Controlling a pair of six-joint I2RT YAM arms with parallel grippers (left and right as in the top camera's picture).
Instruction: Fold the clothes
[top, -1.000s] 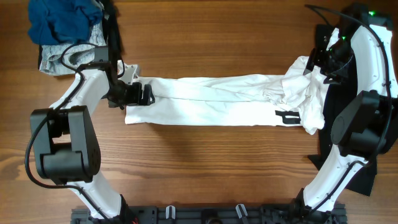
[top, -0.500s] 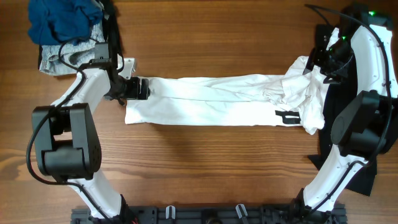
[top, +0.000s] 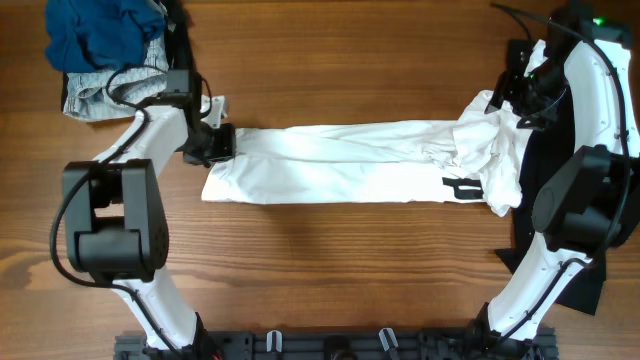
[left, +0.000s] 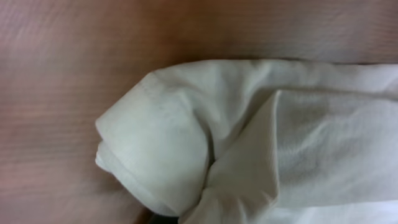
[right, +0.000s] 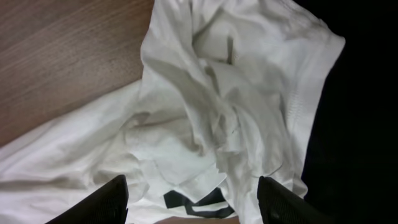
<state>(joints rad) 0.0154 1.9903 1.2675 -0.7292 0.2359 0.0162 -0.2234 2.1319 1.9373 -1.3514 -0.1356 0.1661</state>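
Observation:
The white shirt (top: 340, 165) lies stretched in a long band across the wooden table, its right end bunched in wrinkles by a black printed mark (top: 460, 187). My left gripper (top: 222, 143) sits at the shirt's far left corner and is shut on the fabric. In the left wrist view the cloth (left: 186, 143) folds and gathers toward the bottom edge, hiding the fingers. My right gripper (top: 517, 103) hovers over the bunched end. In its wrist view the gripper (right: 194, 202) is open, one dark finger (right: 109, 199) on each side of the wrinkled shirt (right: 205, 106).
A heap of blue clothes (top: 100, 30) sits on a grey-white garment (top: 85, 98) at the far left corner. Black cloth (top: 585, 285) lies under the right arm along the right edge. Bare table (top: 330, 270) shows in front of the shirt.
My left gripper has moved toward the far side onto the shirt's left corner and has gone from wide open to shut on it. The right gripper has stayed put.

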